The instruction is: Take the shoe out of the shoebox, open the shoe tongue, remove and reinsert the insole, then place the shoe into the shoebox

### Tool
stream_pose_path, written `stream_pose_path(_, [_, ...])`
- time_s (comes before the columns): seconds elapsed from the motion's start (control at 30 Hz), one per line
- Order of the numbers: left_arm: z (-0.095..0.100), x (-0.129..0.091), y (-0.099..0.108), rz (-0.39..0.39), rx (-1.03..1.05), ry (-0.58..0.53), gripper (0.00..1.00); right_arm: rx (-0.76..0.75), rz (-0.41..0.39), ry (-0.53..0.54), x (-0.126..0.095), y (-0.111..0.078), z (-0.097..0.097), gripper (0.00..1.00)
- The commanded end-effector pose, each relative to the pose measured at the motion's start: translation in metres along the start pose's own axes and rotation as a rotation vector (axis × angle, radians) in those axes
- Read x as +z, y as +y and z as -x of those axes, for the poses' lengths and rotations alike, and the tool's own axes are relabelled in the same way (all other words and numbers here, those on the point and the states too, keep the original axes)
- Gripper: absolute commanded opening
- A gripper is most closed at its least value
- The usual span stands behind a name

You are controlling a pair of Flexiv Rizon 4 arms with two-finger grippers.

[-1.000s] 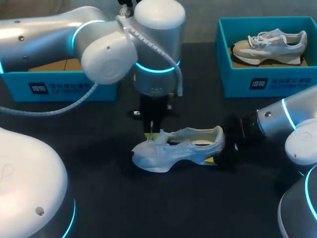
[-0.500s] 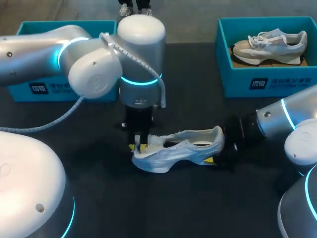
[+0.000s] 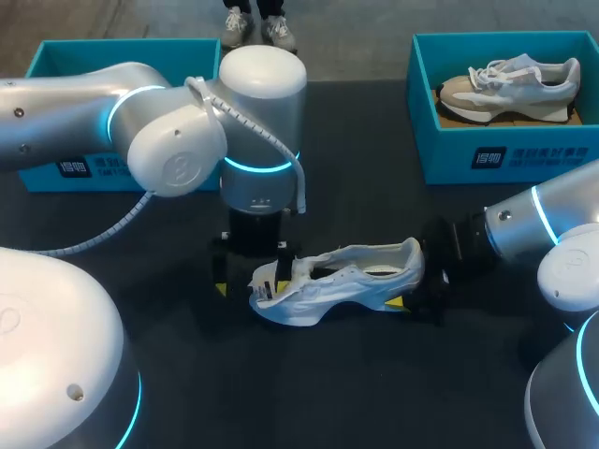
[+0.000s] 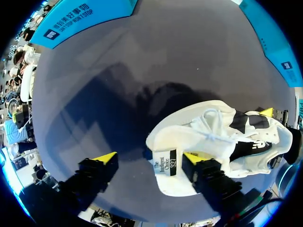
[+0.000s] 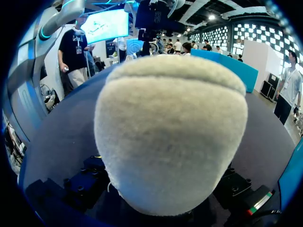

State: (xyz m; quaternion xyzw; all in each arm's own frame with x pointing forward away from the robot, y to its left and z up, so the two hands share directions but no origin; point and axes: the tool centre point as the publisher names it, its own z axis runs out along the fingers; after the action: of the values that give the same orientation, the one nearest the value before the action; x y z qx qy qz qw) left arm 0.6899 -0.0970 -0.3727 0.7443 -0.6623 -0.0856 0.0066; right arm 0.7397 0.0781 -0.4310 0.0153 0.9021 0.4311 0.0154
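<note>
Shoe (image 3: 337, 279), seen from overhead, stands on the table (image 3: 374, 374) with its long axis crosswise, toe at the left gripper (image 3: 245, 281) and heel at the right gripper (image 3: 412, 281). The left wrist camera shows that gripper's fingers spread wide, with the tongue (image 4: 165, 163) lying loose between them, nearer one. In the right wrist camera the heel (image 5: 170, 137) fills the view, and fingers (image 5: 85, 182) press both flanks, apparently clamped.

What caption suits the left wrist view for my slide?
Open left gripper over the dark table, with the tongue of the white shoe beside one yellow fingertip.
</note>
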Motion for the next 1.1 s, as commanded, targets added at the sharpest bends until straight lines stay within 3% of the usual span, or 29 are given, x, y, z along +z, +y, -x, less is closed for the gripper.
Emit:
stream_pose_path(0.03, [0.005, -0.016, 0.005, -0.032, 0.022, 0.038, 1.00, 0.001, -0.004, -0.001, 0.007, -0.004, 0.000, 0.00])
stream_pose_path(0.6, [-0.023, -0.070, -0.021, -0.174, 0.408, 0.087, 1.00, 0.001, -0.004, -0.001, 0.007, -0.004, 0.000, 0.00])
stream_pose_path(0.97, [-0.034, -0.104, -0.038, -0.303, 1.173, 0.101, 1.00, 0.001, -0.004, -0.001, 0.007, -0.004, 0.000, 0.00])
stream_pose_path(1.1, [-0.039, -0.114, -0.044, -0.351, 1.402, 0.050, 1.00, 0.001, -0.004, -0.001, 0.007, -0.004, 0.000, 0.00])
